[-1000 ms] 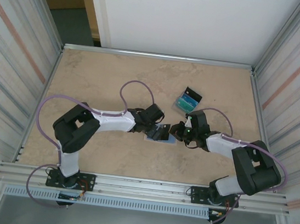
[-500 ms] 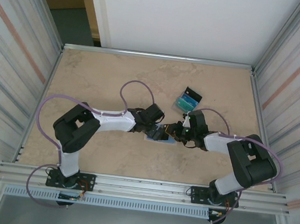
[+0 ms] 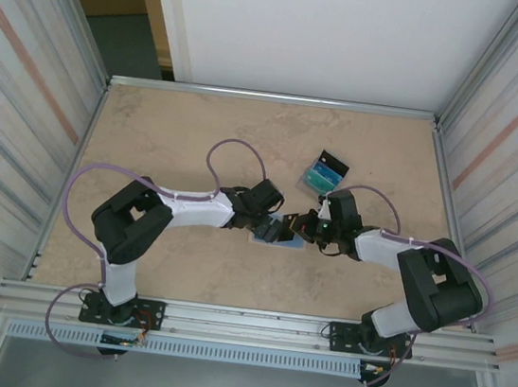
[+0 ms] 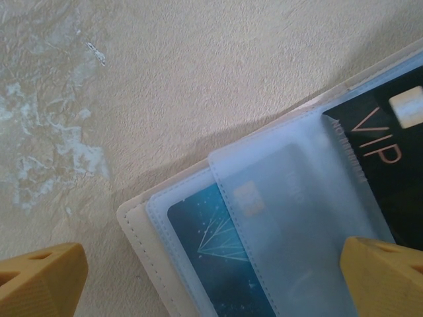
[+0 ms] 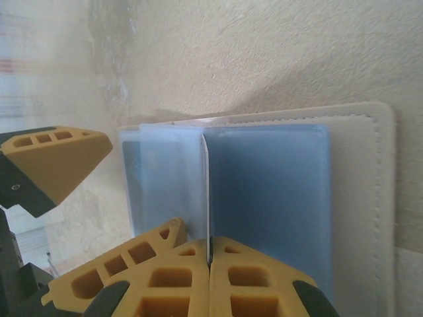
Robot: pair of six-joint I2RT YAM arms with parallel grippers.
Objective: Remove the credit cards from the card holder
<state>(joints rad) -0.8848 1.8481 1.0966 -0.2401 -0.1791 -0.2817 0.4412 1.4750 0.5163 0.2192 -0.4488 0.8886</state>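
The card holder (image 3: 281, 235) lies open on the table between both grippers, its tan cover (image 4: 149, 251) and pale blue panels (image 5: 264, 191) showing. A teal credit card (image 4: 211, 241) and a black "VIP" credit card (image 4: 390, 142) sit in its sleeves. A frosted panel (image 4: 297, 198) covers part of the teal card. My left gripper (image 4: 213, 274) is open, one finger on each side of the holder's corner. My right gripper (image 5: 209, 241) is shut on the edge of the black "VIP" card (image 5: 206, 191), which stands upright.
A clear tray of teal and blue cards (image 3: 324, 173) stands behind the right gripper. The left gripper's yellow fingertip (image 5: 56, 165) sits close beside the holder in the right wrist view. Bare tabletop (image 3: 171, 134) stretches to the back and left.
The right gripper's jaws have closed on the black card's edge. The left arm has stayed put.
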